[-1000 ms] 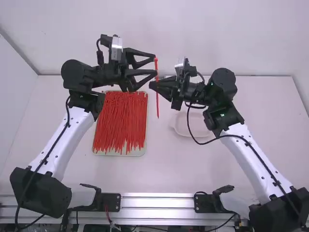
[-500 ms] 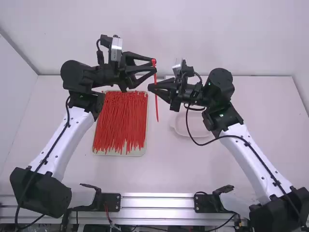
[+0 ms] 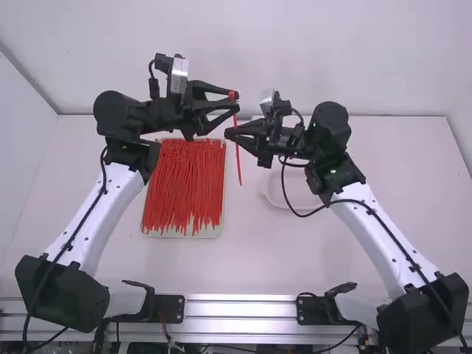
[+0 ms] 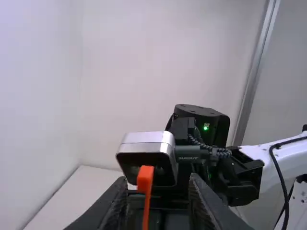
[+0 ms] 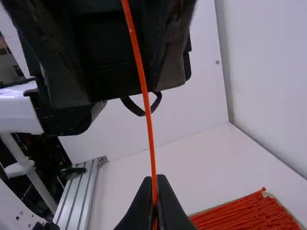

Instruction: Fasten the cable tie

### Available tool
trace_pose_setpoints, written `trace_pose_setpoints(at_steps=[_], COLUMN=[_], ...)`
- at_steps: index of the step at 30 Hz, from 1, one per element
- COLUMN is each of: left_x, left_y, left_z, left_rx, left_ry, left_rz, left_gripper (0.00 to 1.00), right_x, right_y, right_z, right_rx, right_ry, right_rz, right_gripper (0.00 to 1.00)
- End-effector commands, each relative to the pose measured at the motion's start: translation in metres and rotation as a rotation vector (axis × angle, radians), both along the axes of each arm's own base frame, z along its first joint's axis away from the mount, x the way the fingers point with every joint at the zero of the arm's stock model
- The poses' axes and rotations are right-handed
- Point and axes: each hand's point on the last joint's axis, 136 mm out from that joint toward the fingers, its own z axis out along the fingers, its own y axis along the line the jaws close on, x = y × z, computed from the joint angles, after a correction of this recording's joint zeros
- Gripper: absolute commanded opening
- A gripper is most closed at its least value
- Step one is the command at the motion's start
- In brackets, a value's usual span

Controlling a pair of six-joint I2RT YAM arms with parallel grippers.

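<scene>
The tray (image 3: 183,235) lies on the table (image 3: 413,169) left of the middle, with spare ties (image 3: 184,184) heaped in it and a dish (image 3: 273,198) near its right side. Above the tray's right edge, the cable tie (image 3: 238,155) hangs upright. Its head is at the left gripper (image 3: 235,102), which comes in from the left. The right gripper (image 3: 227,133), coming from the right, pinches it lower down.

We are seeing the left claw (image 4: 157,203) with its two black fingers (image 4: 112,211) standing apart on either side of the red cable tie (image 4: 145,178). Its head is pointing up in front of the silver camera box (image 4: 144,152) on the right arm (image 4: 280,155). Behind, a green light (image 4: 206,128) is glowing on a black joint (image 4: 196,115).
</scene>
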Motion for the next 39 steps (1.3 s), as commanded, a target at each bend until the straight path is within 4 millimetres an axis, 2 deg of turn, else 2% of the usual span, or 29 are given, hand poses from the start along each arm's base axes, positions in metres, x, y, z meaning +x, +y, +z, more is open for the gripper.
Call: trace_pose_setpoints(at_steps=[1,7,10,11,12,15,19,20,21,27,31,35,39], left_x=[-0.007,-0.006,-0.006,-0.006,-0.006,-0.005,0.007,0.011,0.014,0.025,0.039,0.046,0.058], left_y=[0.0,0.0,0.0,0.0,0.0,0.0,0.0,0.0,0.0,0.01,0.025,0.034,0.04], left_z=[0.013,0.013,0.012,0.013,0.012,0.011,0.005,0.001,-0.003,-0.013,-0.015,-0.017,-0.02], left_rx=[0.001,0.001,0.002,0.002,0.002,0.005,0.003,0.01,0.019,0.039,0.031,0.032,0.026], left_ry=[-0.059,-0.055,-0.055,-0.055,-0.054,-0.038,0.019,0.036,0.048,0.091,0.128,0.14,0.17], left_rz=[-0.006,-0.003,-0.006,-0.006,-0.006,-0.005,0.032,0.05,0.057,0.094,0.157,0.187,0.216], left_gripper=[0.33,0.26,0.19,0.14,0.02,0.02,0.02,0.02,0.02,0.02,0.02,0.02,0.02], right_x=[-0.005,-0.005,-0.006,-0.006,-0.005,-0.005,-0.007,-0.007,-0.005,0.003,-0.022,-0.044,-0.046], right_y=[-0.001,-0.002,-0.001,-0.001,-0.002,-0.002,-0.001,-0.001,-0.002,-0.017,-0.033,-0.041,-0.045], right_z=[0.012,0.012,0.011,0.012,0.012,0.012,0.012,0.011,0.011,0.003,-0.002,-0.005,-0.011], right_rx=[0.013,0.012,0.012,0.012,0.013,0.013,0.012,0.012,0.01,-0.012,-0.036,-0.022,-0.018], right_ry=[-0.034,-0.032,-0.03,-0.032,-0.032,-0.032,-0.033,-0.032,-0.026,0.002,-0.207,-0.354,-0.444], right_rz=[0.024,0.025,0.028,0.027,0.025,0.024,0.034,0.032,0.026,0.011,0.186,0.318,0.331], right_gripper=[0.0,0.0,0.0,0.0,0.0,0.0,0.02,0.15,0.99,0.99,0.99,0.99,0.99])
